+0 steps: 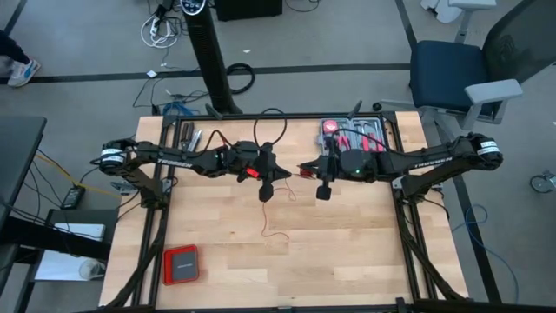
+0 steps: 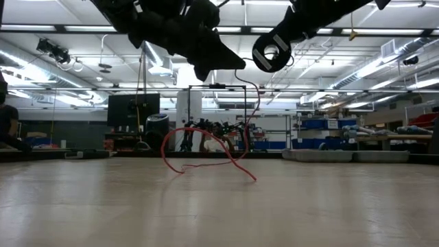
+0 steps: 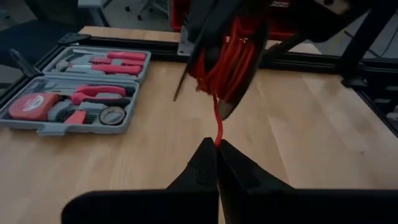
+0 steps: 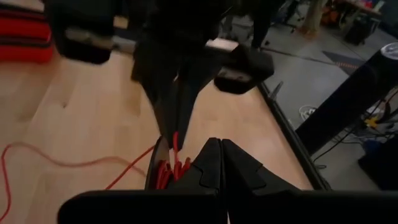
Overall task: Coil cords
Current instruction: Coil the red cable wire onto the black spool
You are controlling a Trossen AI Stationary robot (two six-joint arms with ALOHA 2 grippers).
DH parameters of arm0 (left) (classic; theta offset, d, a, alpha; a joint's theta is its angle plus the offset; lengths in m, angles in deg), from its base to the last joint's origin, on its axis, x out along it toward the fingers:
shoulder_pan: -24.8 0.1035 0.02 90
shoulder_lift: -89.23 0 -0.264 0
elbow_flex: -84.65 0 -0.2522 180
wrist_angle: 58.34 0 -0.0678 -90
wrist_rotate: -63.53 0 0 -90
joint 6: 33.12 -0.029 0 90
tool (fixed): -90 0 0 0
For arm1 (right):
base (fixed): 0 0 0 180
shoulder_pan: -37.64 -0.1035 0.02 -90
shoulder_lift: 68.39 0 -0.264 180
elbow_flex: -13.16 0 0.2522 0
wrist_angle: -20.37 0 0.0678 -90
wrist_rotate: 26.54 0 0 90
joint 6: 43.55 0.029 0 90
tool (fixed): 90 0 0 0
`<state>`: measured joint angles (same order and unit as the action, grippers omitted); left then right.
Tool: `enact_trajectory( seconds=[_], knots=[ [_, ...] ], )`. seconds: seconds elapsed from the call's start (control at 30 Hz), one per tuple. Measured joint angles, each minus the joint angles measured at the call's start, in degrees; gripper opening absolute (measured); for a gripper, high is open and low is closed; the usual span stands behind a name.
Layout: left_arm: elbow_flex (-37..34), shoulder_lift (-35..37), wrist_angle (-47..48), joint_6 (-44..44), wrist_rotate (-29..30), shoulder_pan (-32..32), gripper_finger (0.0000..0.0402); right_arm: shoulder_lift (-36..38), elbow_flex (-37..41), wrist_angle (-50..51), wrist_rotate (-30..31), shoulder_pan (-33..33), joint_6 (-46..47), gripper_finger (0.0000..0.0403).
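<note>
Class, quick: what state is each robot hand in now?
Left hand: closed on the red cord.
Right hand: closed on the red cord's coiled loops.

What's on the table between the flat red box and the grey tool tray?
Seen from above, mostly bare wood between red box and tool tray, crossed only by the thin red cord.

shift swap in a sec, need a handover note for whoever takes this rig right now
Left pincer: shut on the red cord, raised over mid-table.
Right pincer: shut on the coiled part of the cord, raised facing the left one.
Done: several loops wound into a small bundle at the right pincer.
Left: a loose tail hangs down and trails across the table; wind it in.
Grey tool tray lies open at the far edge, untouched.
</note>
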<state>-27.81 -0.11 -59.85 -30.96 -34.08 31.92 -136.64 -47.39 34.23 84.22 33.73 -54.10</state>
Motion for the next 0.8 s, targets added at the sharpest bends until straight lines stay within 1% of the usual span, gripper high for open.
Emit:
enact_trajectory(
  seconds=[0.1, 0.23, 0.37, 0.43, 0.53, 0.6, 0.67, 0.8],
  knots=[
    [0.00, 0.00, -0.80, 0.99, 0.14, 0.00, 0.0000, 0.00, 0.00, 0.73, -0.01, 0.01, 0.00, 0.0001],
    [0.00, 0.00, -1.88, 1.64, 2.26, -0.08, 0.0000, -0.03, 0.00, 0.83, 0.01, 0.01, -0.02, 0.0001],
    [0.00, 0.00, -3.73, 2.08, 3.07, -0.16, 0.0003, -1.79, -0.03, 0.55, 0.03, 0.53, -0.05, 0.0001],
    [0.00, -0.01, -3.30, 0.84, 3.97, -0.51, 0.0015, -3.07, -0.04, -0.17, 0.03, 0.81, -0.55, 0.0001],
    [0.00, -0.07, -3.12, -0.10, 6.87, -1.26, 0.0043, -4.64, -0.02, -1.51, 0.07, 1.10, -1.08, 0.0001],
    [0.00, -0.07, -3.44, -0.13, 7.40, -1.58, 0.0059, -4.99, -0.02, -1.91, 0.18, 1.10, -1.06, 0.0001],
    [0.00, -0.07, -3.91, -0.07, 7.70, -1.70, 0.0066, -5.42, -0.02, -2.04, 0.97, 1.10, -0.65, 0.0001],
    [0.00, -0.04, -6.57, 1.36, 7.67, -2.40, 0.0066, -5.70, 0.02, -2.03, 3.88, 0.78, -0.48, 0.0000]
  ],
)
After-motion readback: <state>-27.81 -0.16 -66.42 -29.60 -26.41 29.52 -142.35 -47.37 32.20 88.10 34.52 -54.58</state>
